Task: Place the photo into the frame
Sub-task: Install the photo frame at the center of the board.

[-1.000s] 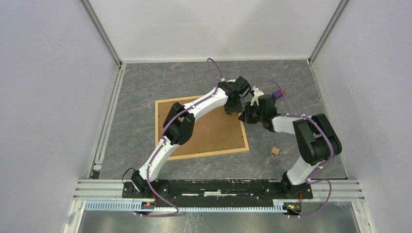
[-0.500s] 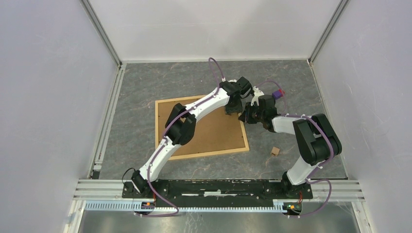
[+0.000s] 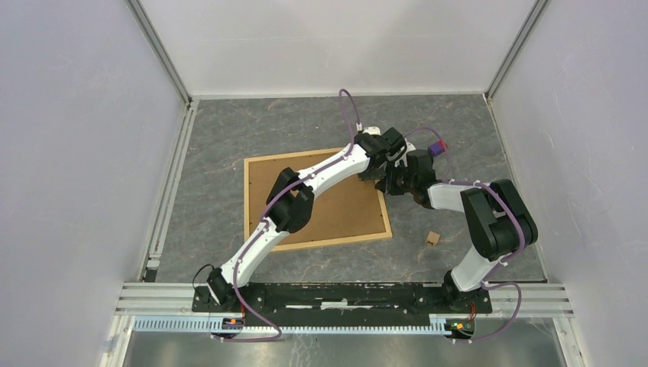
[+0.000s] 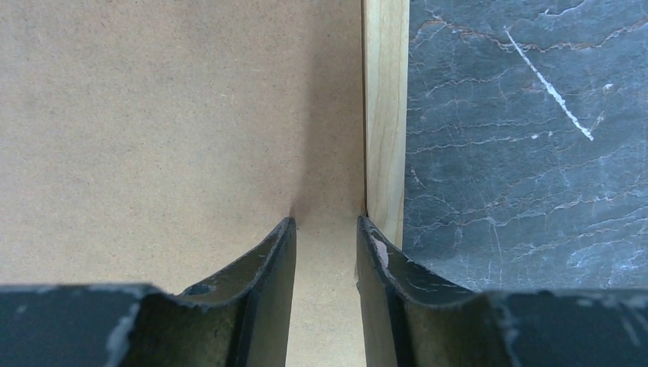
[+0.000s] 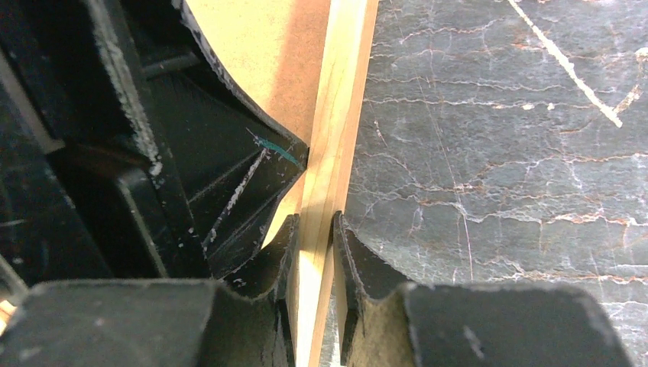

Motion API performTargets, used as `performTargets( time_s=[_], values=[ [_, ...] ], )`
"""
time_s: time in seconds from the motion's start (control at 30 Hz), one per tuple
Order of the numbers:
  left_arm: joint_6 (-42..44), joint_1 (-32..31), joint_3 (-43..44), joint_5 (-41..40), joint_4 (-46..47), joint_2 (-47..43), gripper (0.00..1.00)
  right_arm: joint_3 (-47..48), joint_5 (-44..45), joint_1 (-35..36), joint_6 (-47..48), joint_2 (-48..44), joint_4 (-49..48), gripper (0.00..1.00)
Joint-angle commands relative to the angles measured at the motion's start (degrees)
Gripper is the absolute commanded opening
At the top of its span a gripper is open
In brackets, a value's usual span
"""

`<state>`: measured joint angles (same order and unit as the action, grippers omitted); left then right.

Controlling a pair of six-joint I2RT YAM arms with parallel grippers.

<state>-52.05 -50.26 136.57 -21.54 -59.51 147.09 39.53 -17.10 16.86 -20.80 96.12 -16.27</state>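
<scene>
The frame point(image 3: 348, 210) is shown lying back up on the grey counter point(image 3: 221, 130). Its far right rail is clenched by the right claw point(image 5: 313, 229), while the left claw point(image 4: 325, 229) is held released over the brown backing beside it.

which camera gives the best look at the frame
Top external: it shows nearly the whole frame lying back side up. The left wrist view shows only a stretch of its wood rim and brown back panel; the right wrist view shows a sliver of both.
</scene>
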Motion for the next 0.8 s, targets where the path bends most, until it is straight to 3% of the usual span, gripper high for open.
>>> performTargets(
  time_s=[0.0, 0.3, 0.47, 0.67, 0.77],
  values=[
    [0.65, 1.19, -2.78, -5.64, -2.55, 6.04, 0.44, -2.69, 0.24, 0.60, 0.89, 0.33, 8.32, 0.00],
    [4.85, 1.95, -3.79, -4.84, -5.71, 5.24, 0.47, -2.79, 0.71, 0.54, 1.04, -0.43, 8.51, 0.00],
    [12.43, 2.54, -7.77, 1.13, -0.04, -5.14, 0.56, -1.39, 1.56, 0.57, 2.30, -0.04, 10.69, 0.00],
    [18.73, 11.08, -29.68, 17.08, 9.90, -27.37, 0.64, 2.04, 2.96, 0.62, 4.83, 0.39, 15.33, 0.00],
    [21.98, 18.22, -41.46, 18.09, 10.85, -37.25, 0.67, 4.80, 5.07, 0.60, 5.97, -0.48, 21.27, 0.11]
  ],
)
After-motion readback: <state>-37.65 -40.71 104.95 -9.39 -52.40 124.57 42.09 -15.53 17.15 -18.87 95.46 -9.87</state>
